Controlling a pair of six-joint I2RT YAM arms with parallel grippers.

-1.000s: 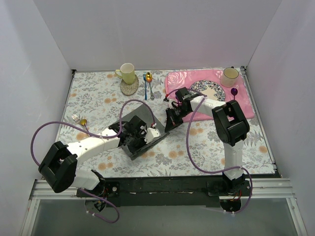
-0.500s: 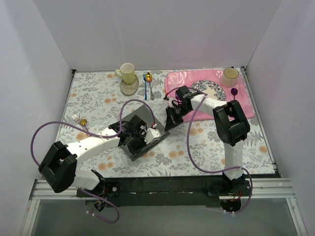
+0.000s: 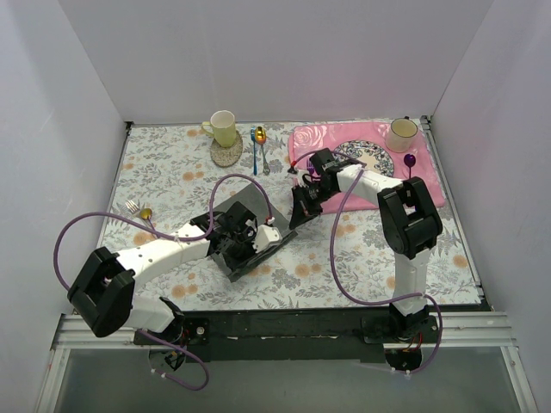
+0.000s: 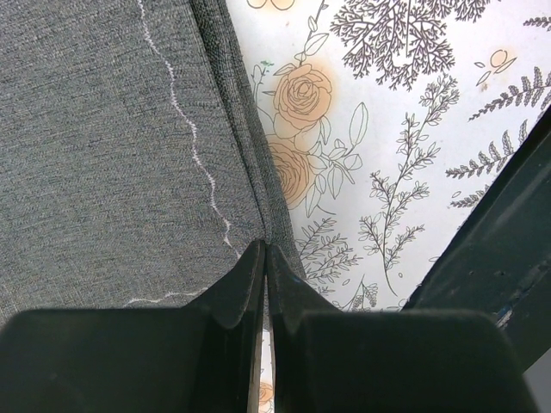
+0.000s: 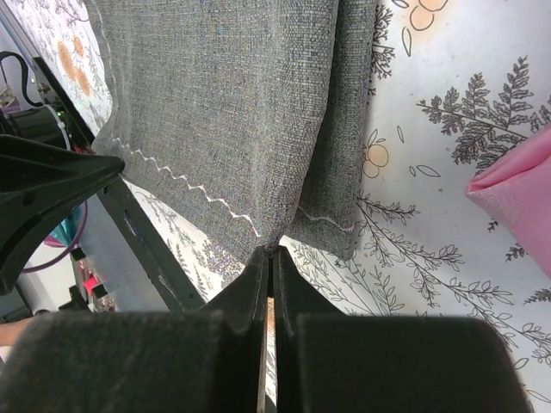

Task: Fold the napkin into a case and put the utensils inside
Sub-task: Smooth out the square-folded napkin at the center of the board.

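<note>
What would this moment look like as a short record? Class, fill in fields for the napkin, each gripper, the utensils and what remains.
napkin: dark grey, partly folded, doubled layers at its edge, on the floral table
left gripper: shut on the napkin's edge
right gripper: shut on the napkin's stitched edge
utensils: silver fork and spoon lie together at the table's left side, apart from the napkin
remaining: case not finished; utensils not yet inside

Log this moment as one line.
step: folding napkin | left gripper: shut on napkin | right gripper: shut on napkin | utensils: not yet inside
</note>
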